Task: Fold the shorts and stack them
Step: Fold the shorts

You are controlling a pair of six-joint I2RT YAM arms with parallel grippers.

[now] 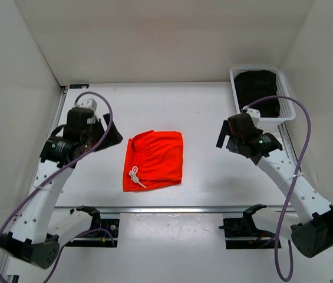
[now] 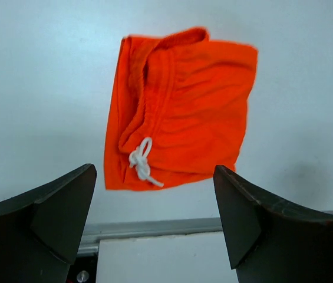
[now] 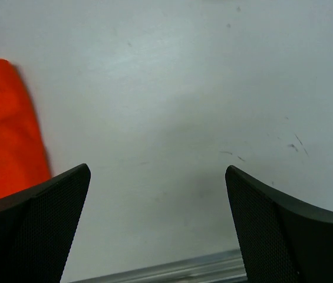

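The orange-red shorts (image 1: 154, 160) lie folded on the white table, between the two arms, with the knotted white drawstring (image 1: 135, 175) at their near left corner. They also show in the left wrist view (image 2: 184, 106) and as an edge in the right wrist view (image 3: 4, 130). My left gripper (image 1: 108, 137) is open and empty, raised to the left of the shorts. In its own view the left gripper (image 2: 154, 206) frames bare table below the shorts. My right gripper (image 1: 224, 140) is open and empty, right of the shorts; the right gripper (image 3: 157, 206) is over bare table.
A white basket (image 1: 286, 88) holding dark fabric (image 1: 256, 88) stands at the back right corner. White walls enclose the table on three sides. A metal rail (image 1: 172, 209) runs along the table's near edge.
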